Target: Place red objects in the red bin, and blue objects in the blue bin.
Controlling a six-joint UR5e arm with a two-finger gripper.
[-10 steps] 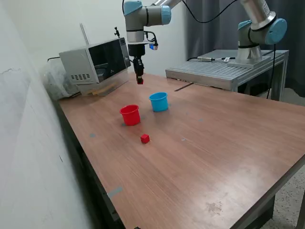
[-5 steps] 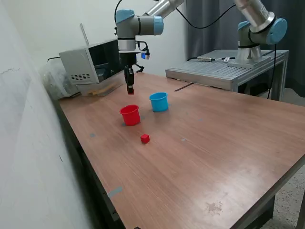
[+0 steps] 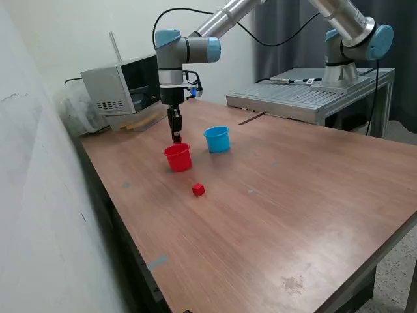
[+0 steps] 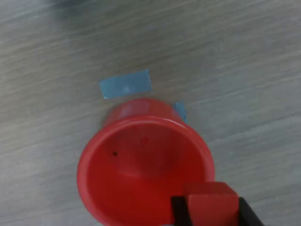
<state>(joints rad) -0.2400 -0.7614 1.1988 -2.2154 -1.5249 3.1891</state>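
Note:
My gripper [image 3: 176,138] hangs just above the red cup [image 3: 178,157] and is shut on a small red cube [image 4: 210,205]. In the wrist view the cube sits between the two dark fingers, over the rim of the red cup [image 4: 141,165], whose inside looks empty. A second red cube [image 3: 198,190] lies on the table in front of the red cup. The light-blue cup [image 3: 217,139] stands to the exterior view's right of the red cup. No dark-blue cubes show in either view.
A microwave-like box [image 3: 127,88] stands at the table's back, behind the gripper. A grey metal bench [image 3: 306,98] with a second arm's base [image 3: 342,65] is at the back right. Blue tape marks [image 4: 125,84] lie on the wood beside the red cup.
The arm has moved to the exterior view's left and down with the red cube, from behind the light-blue cup to just above the red cup.

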